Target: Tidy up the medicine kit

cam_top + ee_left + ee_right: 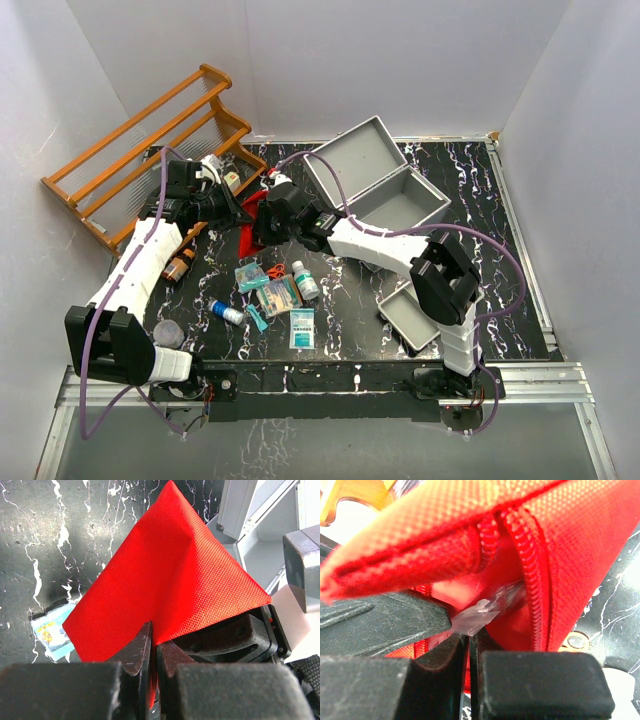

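Note:
A red fabric pouch (250, 236) with a zipper (535, 565) is held up between my two grippers, left of the open light-grey medicine kit (400, 200). My left gripper (232, 207) is shut on a fold of the pouch (170, 570), its tips (154, 635) pinching the cloth. My right gripper (262, 215) is shut at the pouch's zipper opening (469, 632), with clear plastic (570, 545) between its tips. A scrap of clear plastic (480, 612) sticks out just above them. The kit's corner shows in the left wrist view (250, 525).
An orange-brown wooden rack (150, 140) stands at the back left. A loose grey tray (408, 318) lies front right. A small white bottle (305, 281), packets (278, 295), a sachet (301, 328), a blue tube (226, 312) and a brown bottle (180, 265) lie in front.

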{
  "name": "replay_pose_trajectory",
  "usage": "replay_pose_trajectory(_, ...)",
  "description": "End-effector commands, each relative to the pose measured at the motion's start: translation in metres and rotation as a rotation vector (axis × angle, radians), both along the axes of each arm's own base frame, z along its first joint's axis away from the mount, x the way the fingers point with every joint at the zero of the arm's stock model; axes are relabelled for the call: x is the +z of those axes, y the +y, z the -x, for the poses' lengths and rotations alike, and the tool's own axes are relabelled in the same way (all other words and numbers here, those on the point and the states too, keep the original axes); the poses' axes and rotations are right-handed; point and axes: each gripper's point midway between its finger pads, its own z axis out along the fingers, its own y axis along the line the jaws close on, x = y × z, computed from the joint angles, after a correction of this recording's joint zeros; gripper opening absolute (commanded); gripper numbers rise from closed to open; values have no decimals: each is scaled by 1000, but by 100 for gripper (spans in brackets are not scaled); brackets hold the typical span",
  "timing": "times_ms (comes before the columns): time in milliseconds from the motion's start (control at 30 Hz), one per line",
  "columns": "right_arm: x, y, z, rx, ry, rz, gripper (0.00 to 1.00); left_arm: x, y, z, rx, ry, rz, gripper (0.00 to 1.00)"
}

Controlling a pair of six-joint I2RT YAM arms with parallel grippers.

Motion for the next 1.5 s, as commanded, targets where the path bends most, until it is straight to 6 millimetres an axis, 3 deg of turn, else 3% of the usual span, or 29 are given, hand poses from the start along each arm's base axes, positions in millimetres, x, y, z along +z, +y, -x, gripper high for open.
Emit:
replay_pose_trajectory(0,48,9,-10,-1,-109,-105,5,13,-6,4,-11,0,34,0)
replay_pose_trajectory(167,61,0,-2,-12,-97,-129,7,8,-1,2,2,-10,8,0)
replay_pose_trajectory(533,86,-56,12,-111,-146,-53,24,3,0,-9,9,-39,-7,0)
replay_pose_trajectory(700,82,-72,7,-167,-164,7,37,5,-5,-11,5,-38,23,0)
replay_pose_trajectory(933,68,-73,-5,-196,-158,95,41,4,-8,-9,-1,-30,46,0)
replay_pose_trajectory(1200,60,-43,-23,-156,-176,87,32,-10,-10,-9,-9,13,53,0)
replay_pose_trajectory(1467,59,-38,-38,-213,-174,105,1,-14,-13,-9,-20,29,64,3)
